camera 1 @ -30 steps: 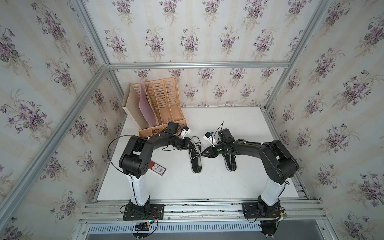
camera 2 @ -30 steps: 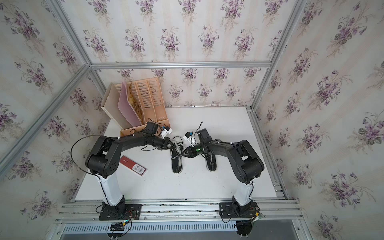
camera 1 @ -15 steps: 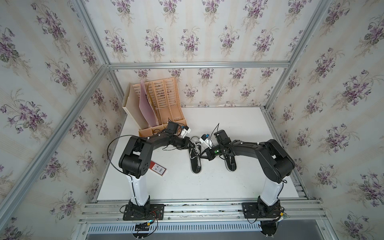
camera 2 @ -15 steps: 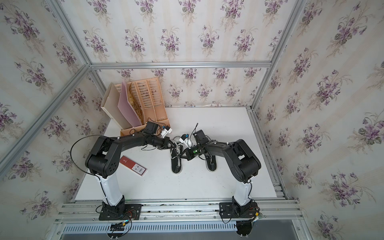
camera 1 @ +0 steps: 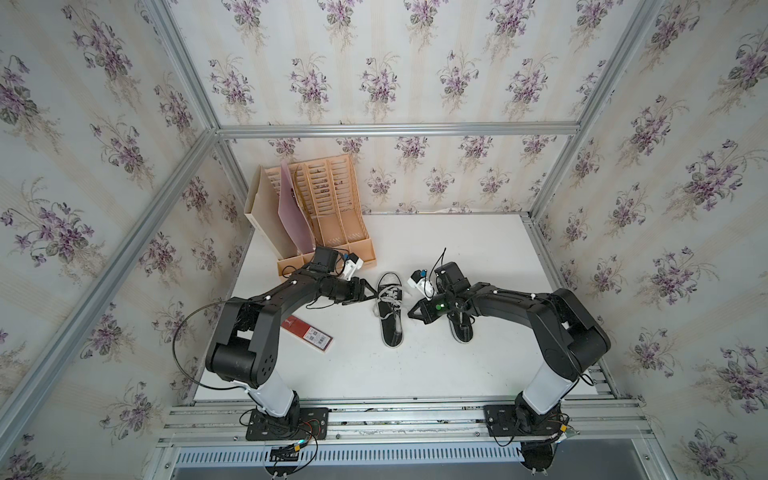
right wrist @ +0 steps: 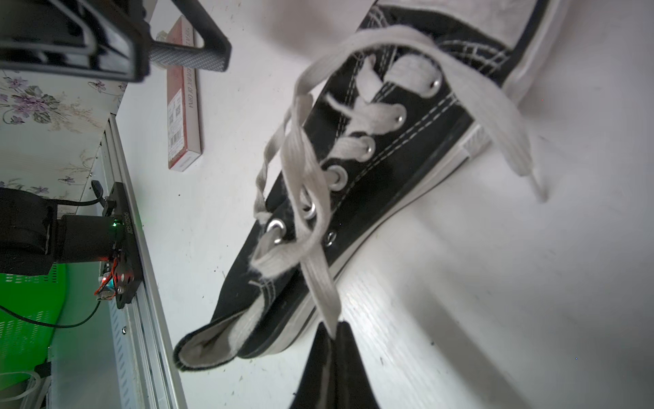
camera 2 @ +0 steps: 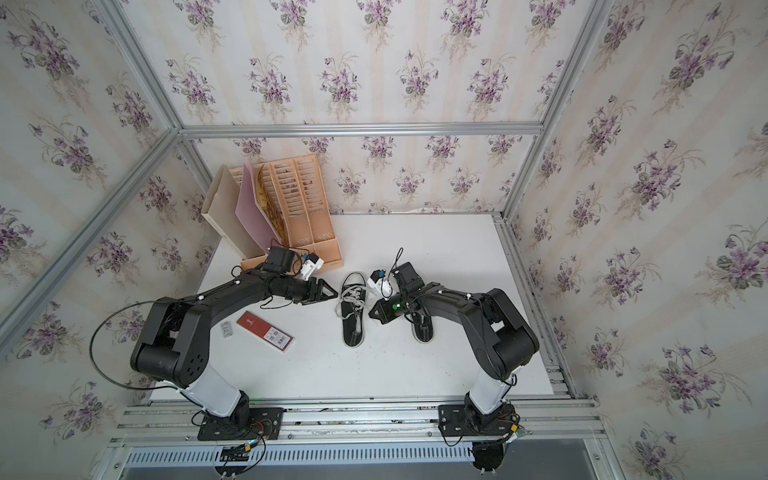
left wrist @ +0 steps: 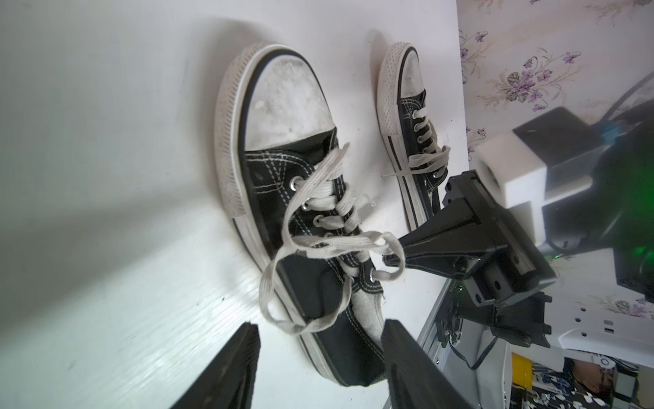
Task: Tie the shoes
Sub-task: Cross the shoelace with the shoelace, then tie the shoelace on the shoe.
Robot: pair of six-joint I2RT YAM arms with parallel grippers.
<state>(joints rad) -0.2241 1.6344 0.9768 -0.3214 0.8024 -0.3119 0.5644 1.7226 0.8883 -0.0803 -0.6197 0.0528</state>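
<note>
- Reading the labels first, you get one legible bit. In the right wrist view the red box (right wrist: 184, 99) carries lettering along its side that ends in "OF CHINA". The square codes on its white end are too small to read.
- Both top views show that box lying flat on the counter (camera 1: 457, 249), near the left arm (camera 1: 282, 299).
- A small grey packet (camera 2: 226, 329) shows in a top view just beside the box. The right wrist view catches part of it.
- Between the arms, the middle shoe (camera 1: 390, 316) and the second shoe (camera 1: 462, 332) stand side by side, toes toward the back wall. The second one lies partly under the right arm (camera 1: 507, 301).
- Only the left wrist view gives you both scuffed white toe caps at once. The right wrist view shows just the middle shoe.
- Your right tool (right wrist: 332, 331) is pinched closed on a strand of the middle shoe's lace (right wrist: 318, 276), low beside the shoe near its heel.
- From the left wrist you see the same tool (left wrist: 396, 249) with that lace stretched across the tongue to its tip.
- Your left tool (left wrist: 320, 324) stands wide, with the shoe's heel end showing between its fingers (left wrist: 230, 368). In both top views it sits just beside the shoe's left side.
- A loose loop (left wrist: 279, 301) of lace hangs over the shoe's side.
- A tan file rack (camera 1: 328, 208) stands in the back left corner.
</note>
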